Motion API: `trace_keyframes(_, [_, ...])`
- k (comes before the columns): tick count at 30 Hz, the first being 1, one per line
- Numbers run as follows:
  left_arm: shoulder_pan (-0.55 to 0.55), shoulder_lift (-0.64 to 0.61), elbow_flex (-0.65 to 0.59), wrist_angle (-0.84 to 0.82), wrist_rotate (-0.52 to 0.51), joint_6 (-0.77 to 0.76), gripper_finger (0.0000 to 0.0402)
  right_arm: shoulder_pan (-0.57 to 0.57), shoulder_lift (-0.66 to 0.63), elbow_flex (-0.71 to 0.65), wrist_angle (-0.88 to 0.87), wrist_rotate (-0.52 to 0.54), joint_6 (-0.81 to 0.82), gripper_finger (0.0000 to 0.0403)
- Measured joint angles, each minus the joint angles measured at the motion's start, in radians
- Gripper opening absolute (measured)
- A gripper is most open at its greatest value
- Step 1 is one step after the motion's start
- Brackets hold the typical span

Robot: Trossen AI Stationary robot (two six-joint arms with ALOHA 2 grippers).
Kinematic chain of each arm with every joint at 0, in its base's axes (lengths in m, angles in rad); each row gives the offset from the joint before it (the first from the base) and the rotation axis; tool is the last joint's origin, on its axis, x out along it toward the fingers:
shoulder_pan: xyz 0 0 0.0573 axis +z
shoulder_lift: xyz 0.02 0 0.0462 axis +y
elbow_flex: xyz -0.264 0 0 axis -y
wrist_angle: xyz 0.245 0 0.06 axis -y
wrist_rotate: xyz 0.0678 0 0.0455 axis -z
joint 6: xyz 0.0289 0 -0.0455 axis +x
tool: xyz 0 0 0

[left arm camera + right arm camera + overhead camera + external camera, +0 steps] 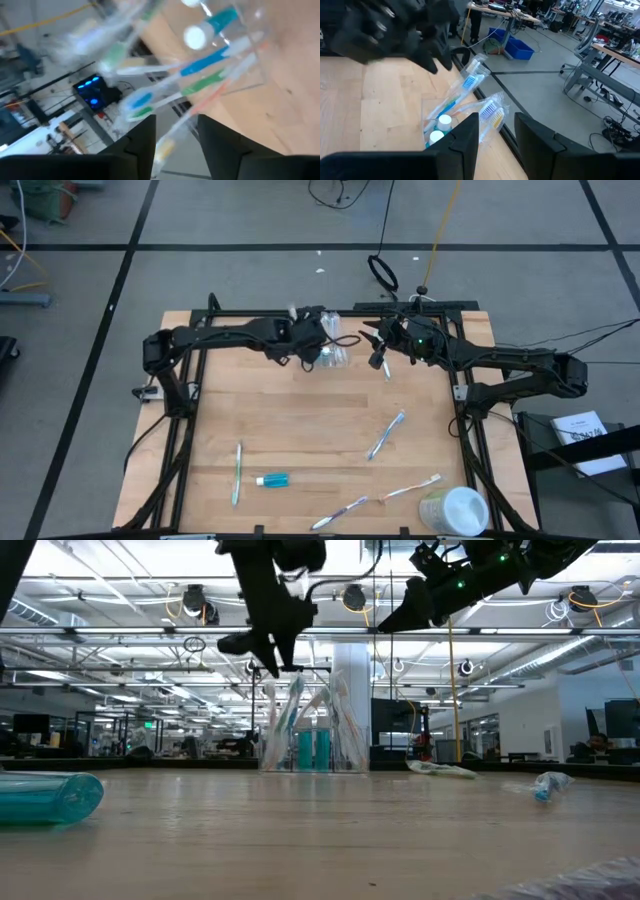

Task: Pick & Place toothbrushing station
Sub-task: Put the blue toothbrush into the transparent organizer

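clear cup (334, 354) upright at far table edge, stuffed with brushes and tubes | left gripper (318, 340) released just above it | right gripper (383, 352) open beside it | loose toothbrushes (386, 435), blue tube (272, 479), white cup (455, 509) near front

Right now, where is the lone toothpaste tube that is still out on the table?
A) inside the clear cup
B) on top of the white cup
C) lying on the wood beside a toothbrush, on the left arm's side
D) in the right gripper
C: the high view shows the blue toothpaste tube lying flat on the table just beside a toothbrush, apart from the clear cup.
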Motion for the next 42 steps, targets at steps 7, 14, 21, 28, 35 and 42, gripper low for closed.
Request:
trace_keyframes(7, [-0.012,-0.139,0.049,0.002,0.07,-0.231,0.0165,0.0,0.0,0.0,-0.01,0.0,0.103,0.0116])
trace_keyframes(14, [0.007,-0.315,0.054,-0.072,0.112,-0.807,0.0154,-0.019,0.0,0.0,-0.151,0.003,0.224,0.0116])
trace_keyframes(21, [0.023,-0.414,0.054,-0.313,0.171,-1.22,0.0152,-0.096,0.006,0.0,-0.339,0.005,0.398,0.0116])
trace_keyframes(28, [-0.001,-0.42,0.053,-0.524,0.209,-1.316,0.0152,-0.15,0.031,-0.05,-0.401,0.001,0.482,0.0116])
trace_keyframes(35, [-0.005,-0.43,0.002,-0.544,0.26,-1.294,0.0152,-0.178,0.03,-0.103,-0.396,0.0,0.531,0.0116])
trace_keyframes(42, [-0.007,-0.471,-0.177,-0.427,0.265,-1.284,0.0152,-0.184,0.032,-0.176,-0.296,-0.032,0.552,0.0116])
